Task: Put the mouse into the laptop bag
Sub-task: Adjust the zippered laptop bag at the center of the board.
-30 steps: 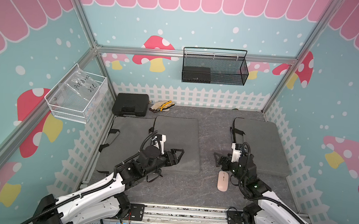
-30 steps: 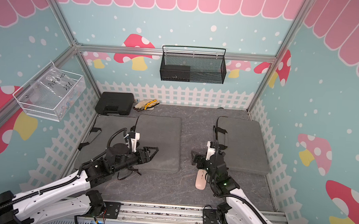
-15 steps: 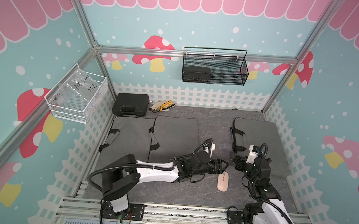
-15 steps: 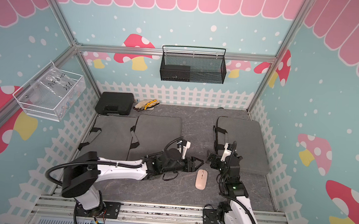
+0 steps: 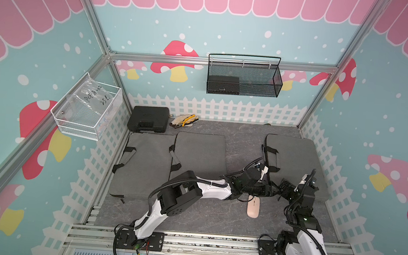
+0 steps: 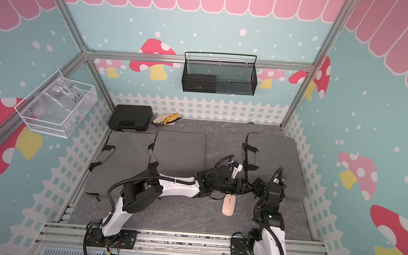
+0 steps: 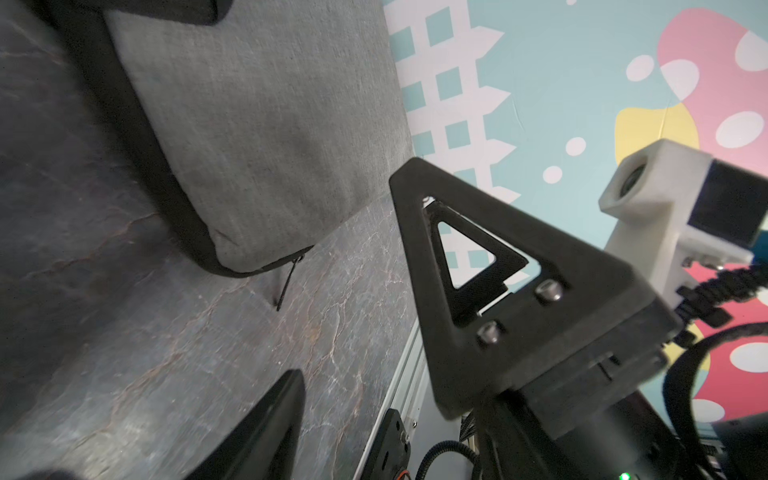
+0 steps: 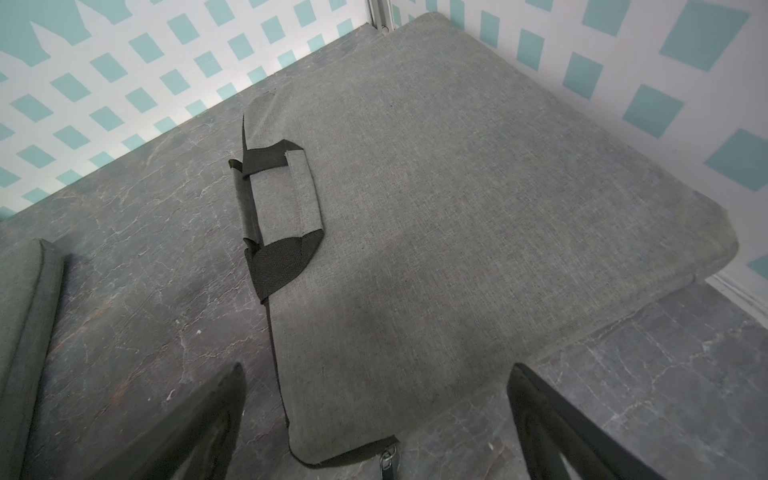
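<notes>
Just beside the left fingers (image 5: 271, 189), the mouse (image 5: 253, 206) lies on the tabletop (image 5: 191, 214), not grasped. Left fingers part-open, empty. Right fingers (image 8: 199, 424) wide, empty, straddling the laptop bag (image 8: 457, 208) corner at the zipper pull (image 8: 387, 457). Bag looks shut. Opening, pickup and insertion all remain.

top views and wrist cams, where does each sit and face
top views: high over the front rail, looking down and back; left arm, right arm and mouse show.
left wrist: low on the left arm, facing a corner of the right bag; one left finger, the right fingers and camera show.
right wrist: on the right arm, looking down at the right bag between its open fingers.
shared: both wrist views catch that bag's zipper pull.
</notes>
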You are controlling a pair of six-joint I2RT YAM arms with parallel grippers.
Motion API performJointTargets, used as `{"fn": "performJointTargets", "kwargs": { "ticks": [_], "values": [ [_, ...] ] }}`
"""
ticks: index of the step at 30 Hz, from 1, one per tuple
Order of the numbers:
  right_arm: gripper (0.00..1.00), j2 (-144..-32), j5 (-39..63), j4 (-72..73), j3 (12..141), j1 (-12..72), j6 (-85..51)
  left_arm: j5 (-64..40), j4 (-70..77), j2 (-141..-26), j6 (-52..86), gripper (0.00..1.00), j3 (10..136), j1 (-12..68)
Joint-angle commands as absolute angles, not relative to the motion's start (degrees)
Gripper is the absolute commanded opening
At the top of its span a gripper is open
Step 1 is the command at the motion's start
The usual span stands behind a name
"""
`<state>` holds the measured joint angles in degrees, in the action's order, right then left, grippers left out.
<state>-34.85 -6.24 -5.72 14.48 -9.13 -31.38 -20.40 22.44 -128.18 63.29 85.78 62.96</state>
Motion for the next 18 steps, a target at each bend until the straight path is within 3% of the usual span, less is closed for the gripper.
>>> {"fn": "performJointTargets", "kwargs": {
  "ticks": [1,5,13,18],
  "values": [
    [1.0,-38.0,13.8,0.7,14.4,-11.7,-33.1,-18.9,23.2,-133.1,67.8,0.68,88.0,62.9],
    [0.99,-40.5,21.3,3.8,13.0,-18.5,-33.5,-19.4,21.7,-135.4,68.1,0.66,90.4,62.1],
    [1.0,-36.0,21.7,2.6,11.5,-21.9,-34.6,-14.9,17.3,-135.2,68.3,0.65,88.3,60.8],
    [1.0,-36.3,22.6,2.6,11.2,-23.5,-34.9,-15.0,22.7,-132.2,68.2,0.65,82.6,59.9]
  ]
}}
